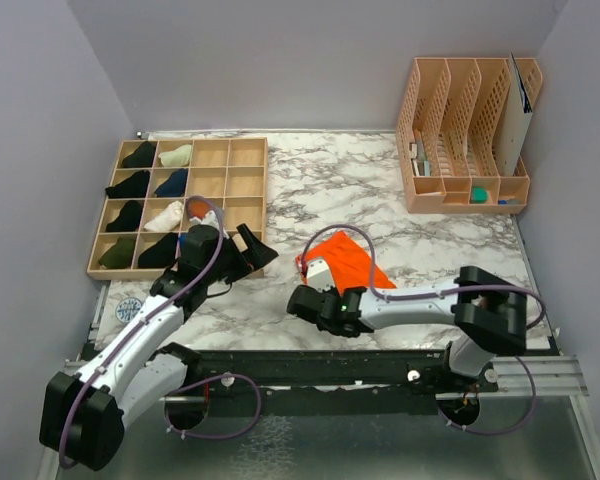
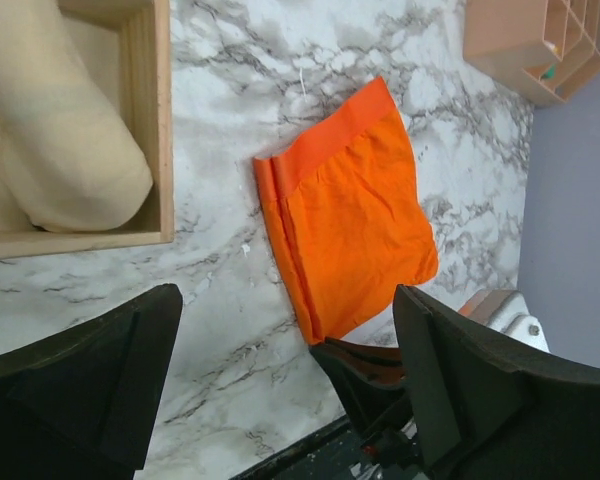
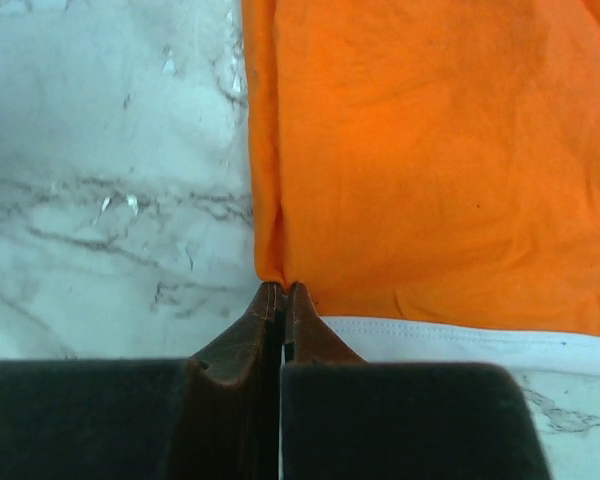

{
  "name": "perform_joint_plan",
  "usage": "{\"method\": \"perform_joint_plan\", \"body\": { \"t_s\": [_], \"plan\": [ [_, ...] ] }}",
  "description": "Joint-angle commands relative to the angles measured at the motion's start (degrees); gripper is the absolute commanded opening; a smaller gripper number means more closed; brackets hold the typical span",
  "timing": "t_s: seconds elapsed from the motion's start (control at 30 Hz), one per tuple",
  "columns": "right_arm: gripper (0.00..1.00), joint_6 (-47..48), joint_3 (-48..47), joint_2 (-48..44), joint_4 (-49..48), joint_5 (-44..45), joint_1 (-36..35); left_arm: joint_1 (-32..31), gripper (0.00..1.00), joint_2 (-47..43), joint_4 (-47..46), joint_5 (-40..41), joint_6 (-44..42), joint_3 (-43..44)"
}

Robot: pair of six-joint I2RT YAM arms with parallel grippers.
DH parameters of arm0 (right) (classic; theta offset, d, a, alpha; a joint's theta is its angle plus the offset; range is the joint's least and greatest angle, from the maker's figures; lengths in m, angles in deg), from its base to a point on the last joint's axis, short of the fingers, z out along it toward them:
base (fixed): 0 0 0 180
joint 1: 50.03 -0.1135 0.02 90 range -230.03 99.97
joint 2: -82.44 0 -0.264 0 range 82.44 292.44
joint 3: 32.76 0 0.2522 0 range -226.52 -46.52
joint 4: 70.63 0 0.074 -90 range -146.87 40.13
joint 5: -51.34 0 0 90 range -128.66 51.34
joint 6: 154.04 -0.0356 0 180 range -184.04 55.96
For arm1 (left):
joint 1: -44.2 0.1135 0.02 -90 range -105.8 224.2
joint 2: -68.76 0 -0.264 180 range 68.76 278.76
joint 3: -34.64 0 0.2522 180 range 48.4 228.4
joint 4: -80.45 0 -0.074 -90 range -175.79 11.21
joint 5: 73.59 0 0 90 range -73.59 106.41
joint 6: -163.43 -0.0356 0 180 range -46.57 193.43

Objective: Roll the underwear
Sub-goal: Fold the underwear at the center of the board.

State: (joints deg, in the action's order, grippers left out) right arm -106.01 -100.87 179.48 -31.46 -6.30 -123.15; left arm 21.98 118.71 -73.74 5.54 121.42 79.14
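The bright orange underwear (image 1: 350, 258) lies folded flat on the marble table, right of centre. Its white waistband (image 3: 460, 342) shows along the near edge. My right gripper (image 1: 310, 292) is at the near-left corner of the cloth. In the right wrist view its jaws (image 3: 283, 288) are pressed together, pinching the folded corner of the underwear (image 3: 440, 150). My left gripper (image 1: 253, 252) hangs open over bare marble, between the wooden organiser and the cloth, with nothing between its fingers (image 2: 120, 350). The left wrist view shows the underwear (image 2: 355, 215) ahead of it, apart from the fingers.
A wooden grid organiser (image 1: 265, 200) at the left holds several small dark and cream fabric bundles and one reddish-orange bundle (image 1: 195, 208). A cream bundle (image 2: 60, 130) fills the cell nearest my left gripper. A peach file rack (image 1: 465, 130) stands at the back right.
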Motion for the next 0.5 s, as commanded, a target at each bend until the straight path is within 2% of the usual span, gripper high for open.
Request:
{"method": "perform_joint_plan", "body": {
  "t_s": [0.0,0.1,0.27,0.47],
  "plan": [
    [0.01,2.37,8.59,-8.48,-13.01,-7.96,-0.37,-0.14,0.9,5.53,-8.77,-10.45,1.27,-1.81],
    [0.0,2.82,13.19,-12.53,-17.36,-10.28,-0.36,-3.18,0.89,10.32,-10.04,-10.54,0.75,-1.38],
    [0.01,3.86,14.89,-13.07,-16.94,-11.48,-0.38,-11.18,0.86,18.39,-11.33,-2.14,2.96,-0.3],
    [0.01,4.67,17.69,-15.53,-17.73,-13.4,-0.38,-13.7,0.8,23.41,-13.96,2.3,6.43,-1.07]
  ]
}}
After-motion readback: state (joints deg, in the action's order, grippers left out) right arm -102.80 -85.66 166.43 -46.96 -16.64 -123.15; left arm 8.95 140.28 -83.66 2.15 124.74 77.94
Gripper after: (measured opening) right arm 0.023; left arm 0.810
